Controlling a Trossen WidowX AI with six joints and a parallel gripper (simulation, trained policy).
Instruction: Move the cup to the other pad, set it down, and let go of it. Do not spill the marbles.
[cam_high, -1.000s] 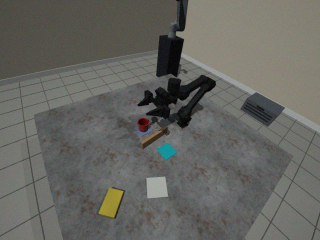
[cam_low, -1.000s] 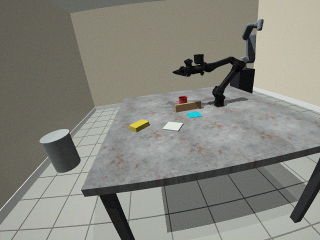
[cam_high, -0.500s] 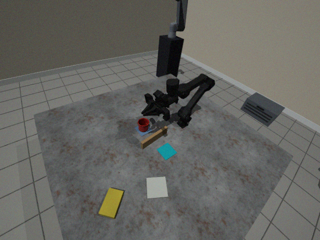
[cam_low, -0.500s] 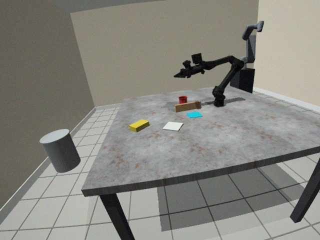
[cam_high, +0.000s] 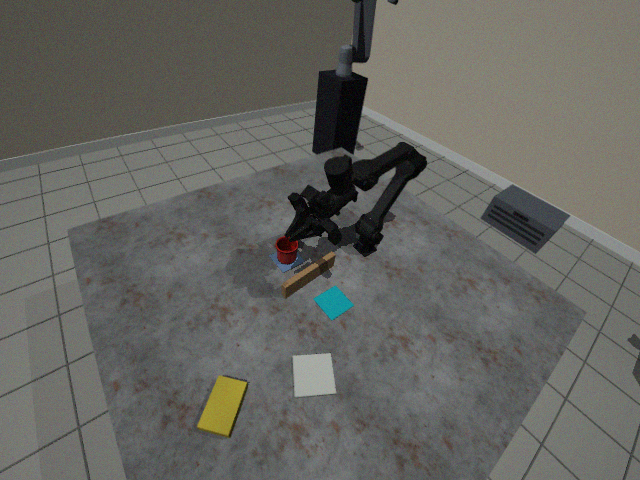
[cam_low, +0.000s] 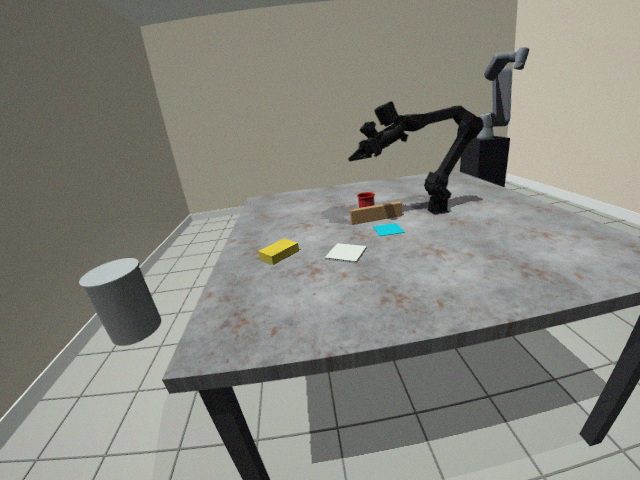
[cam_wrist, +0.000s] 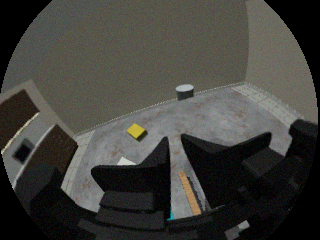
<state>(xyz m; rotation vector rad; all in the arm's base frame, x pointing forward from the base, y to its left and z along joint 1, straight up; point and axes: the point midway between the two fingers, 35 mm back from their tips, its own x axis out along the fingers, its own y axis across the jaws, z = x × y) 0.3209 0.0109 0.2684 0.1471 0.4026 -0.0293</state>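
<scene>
The gripper (cam_high: 290, 237) (cam_low: 351, 159) (cam_wrist: 174, 138) is nearly shut on nothing, above the red cup (cam_high: 286, 250) (cam_low: 366, 199), which sits on the blue pad (cam_high: 284, 267), its marbles too hard to see.

The black robot arm (cam_high: 395, 188) (cam_low: 457, 149) stands on its small foot and goes up, bends at the top like an elbow, and then reaches out and a bit down. Its wrist (cam_high: 338, 198) (cam_low: 395, 129) tips forward, so the hand points down at a slant. The gripper (cam_high: 289, 237) (cam_low: 351, 159) (cam_wrist: 174, 138) hangs up in the air. Its two dark, pointy fingers are close together, with just a thin gap between the tips. They are nearly shut and pinch nothing at all.
</scene>
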